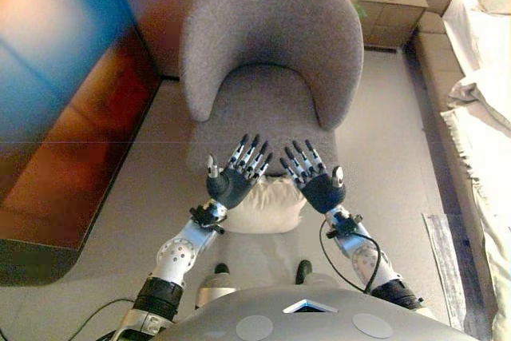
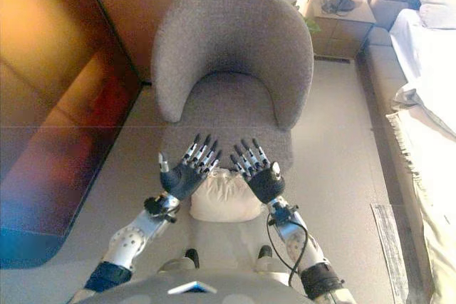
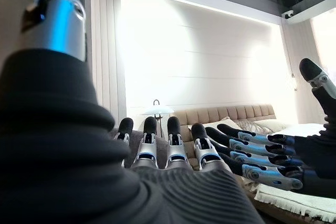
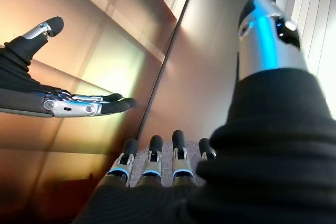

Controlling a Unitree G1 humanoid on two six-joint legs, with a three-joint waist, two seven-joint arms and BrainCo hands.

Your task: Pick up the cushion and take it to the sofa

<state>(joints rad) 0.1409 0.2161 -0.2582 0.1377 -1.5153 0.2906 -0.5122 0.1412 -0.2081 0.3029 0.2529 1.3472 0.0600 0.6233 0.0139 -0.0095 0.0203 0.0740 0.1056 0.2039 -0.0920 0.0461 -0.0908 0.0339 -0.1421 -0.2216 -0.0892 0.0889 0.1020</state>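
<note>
The soft, light cream fabric cushion [image 1: 266, 205] lies on the floor before the grey upholstered armchair [image 1: 271, 53]; left hand [image 1: 230, 181] and right hand [image 1: 319, 187] hover above, fingers straight and spread, so grasp its opposite sides.

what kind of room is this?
Likely a home bedroom: a grey tub armchair, a beige bed along the right side, and a wooden side table holding a lamp.
</note>
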